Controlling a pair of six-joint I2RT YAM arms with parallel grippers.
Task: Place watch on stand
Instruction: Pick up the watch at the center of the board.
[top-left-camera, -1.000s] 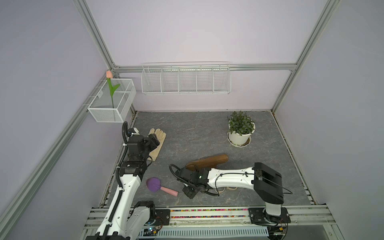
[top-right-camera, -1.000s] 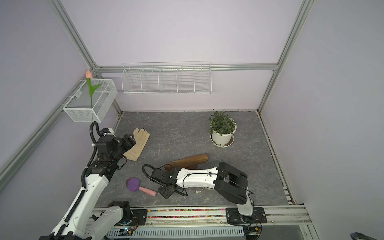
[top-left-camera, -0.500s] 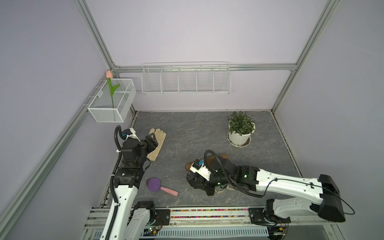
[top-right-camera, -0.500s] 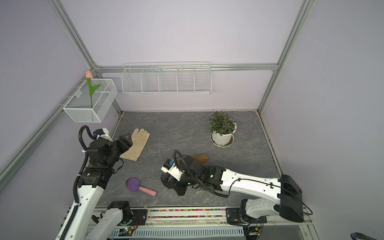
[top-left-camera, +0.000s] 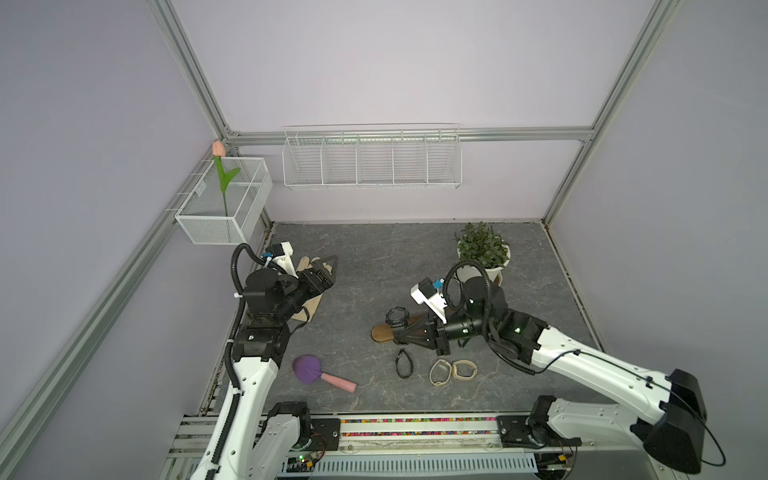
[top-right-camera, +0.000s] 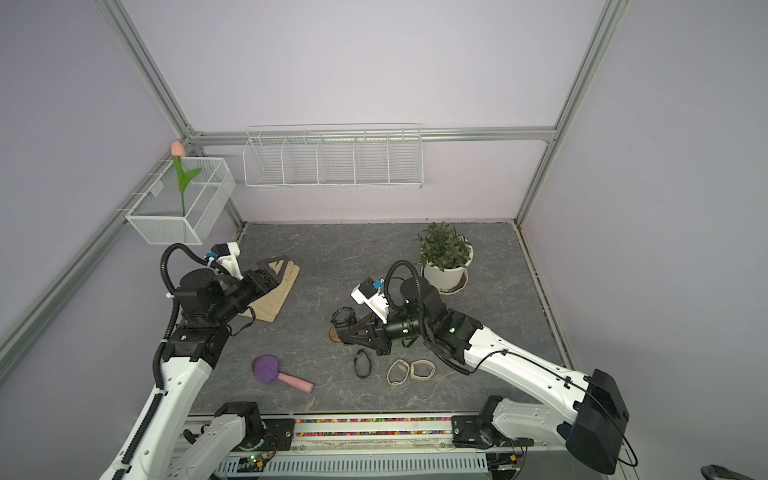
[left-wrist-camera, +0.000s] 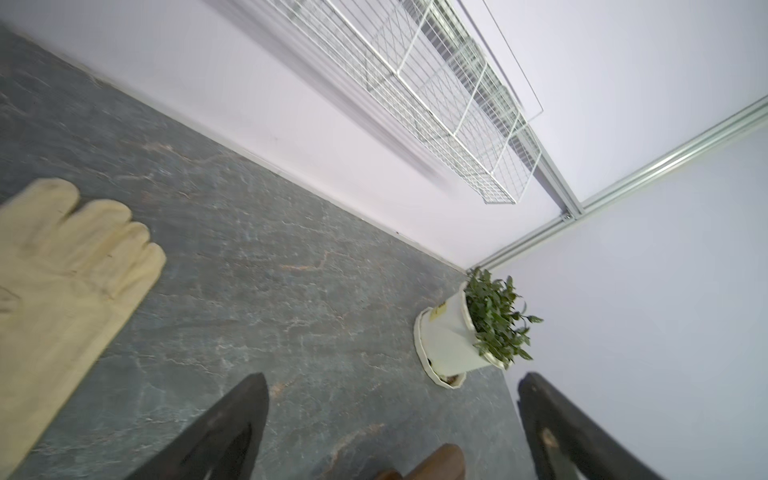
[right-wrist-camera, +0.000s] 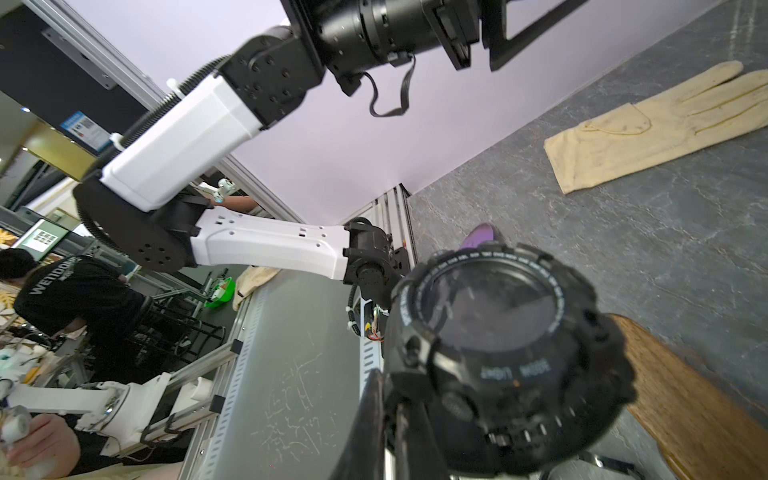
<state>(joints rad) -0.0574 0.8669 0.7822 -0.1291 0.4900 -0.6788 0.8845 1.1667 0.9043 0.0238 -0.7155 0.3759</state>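
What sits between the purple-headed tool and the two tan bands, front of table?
A thin black band, looped, lying on the table apart from both. Shows in both top views.

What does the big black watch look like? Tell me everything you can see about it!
The black watch is chunky, with a round dark glass face, a knobbly rim ringed in tiny white letters, and side buttons; it looks like plastic or rubber. The right pincer is shut on it below the face, so the strap is mostly hidden. It sits over one end of the wooden stand, face showing from above. Whether it touches the wood cannot be told.
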